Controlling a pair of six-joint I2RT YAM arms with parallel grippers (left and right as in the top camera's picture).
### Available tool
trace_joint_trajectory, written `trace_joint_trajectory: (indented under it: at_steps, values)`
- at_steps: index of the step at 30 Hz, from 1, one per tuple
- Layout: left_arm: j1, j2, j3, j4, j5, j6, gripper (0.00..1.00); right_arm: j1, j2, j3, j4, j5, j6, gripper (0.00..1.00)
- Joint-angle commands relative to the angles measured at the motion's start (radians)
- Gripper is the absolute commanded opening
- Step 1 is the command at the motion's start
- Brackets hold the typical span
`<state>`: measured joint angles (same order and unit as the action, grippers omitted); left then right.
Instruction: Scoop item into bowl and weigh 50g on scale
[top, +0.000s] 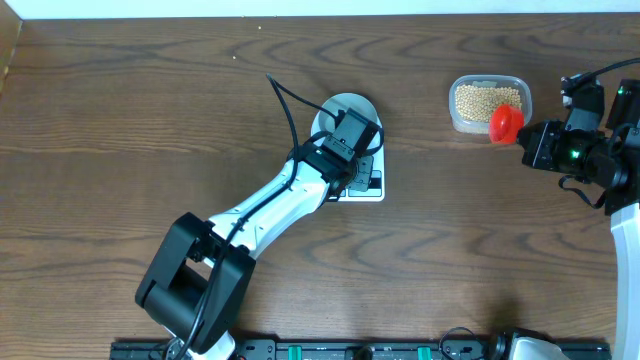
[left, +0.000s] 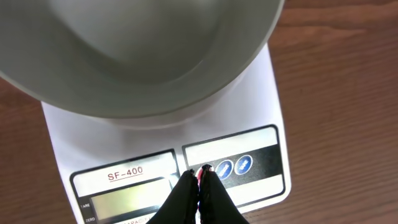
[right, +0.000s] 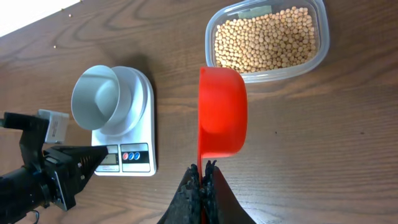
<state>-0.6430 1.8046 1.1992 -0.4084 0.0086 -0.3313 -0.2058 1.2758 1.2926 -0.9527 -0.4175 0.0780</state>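
The white scale (left: 261, 93) carries the pale grey bowl (left: 137, 56), which looks empty. My left gripper (left: 200, 172) is shut, and its tips hover short of a red button next to two blue buttons (left: 233, 167) on the scale's front. The screen (left: 127, 198) shows no readable number. In the overhead view the left arm covers most of the scale (top: 372, 188), with the bowl (top: 345, 104) behind it. My right gripper (right: 203, 167) is shut on the handle of a red scoop (right: 222, 112), held just in front of the beans (right: 267, 40). The scoop's inside is hidden.
The beans lie in a clear plastic tub (top: 517, 90) at the back right of the wooden table. The right arm (top: 590, 150) hangs at the right edge. A black rail (top: 350, 350) runs along the front edge.
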Motion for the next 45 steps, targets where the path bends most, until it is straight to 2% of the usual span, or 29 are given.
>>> trace_joint_trajectory:
  at_steps: [1,8,27,35,45]
  values:
    - [0.004,-0.001,-0.014,-0.006,-0.023,0.029,0.07,-0.004,-0.008,0.016,0.006,0.001,-0.016,0.01]
    - [0.002,0.064,-0.018,-0.024,-0.023,0.043,0.07,-0.004,-0.008,0.016,0.013,0.001,-0.016,0.01]
    - [-0.037,0.08,-0.018,0.003,-0.021,0.085,0.07,-0.004,-0.008,0.016,0.006,0.001,-0.016,0.01]
    - [-0.036,0.176,-0.018,0.025,-0.021,0.084,0.07,-0.004,-0.008,0.016,0.002,0.001,-0.016,0.01]
    - [-0.036,0.187,-0.018,0.013,-0.118,0.013,0.07,-0.004,-0.008,0.016,-0.002,0.001,-0.016,0.01]
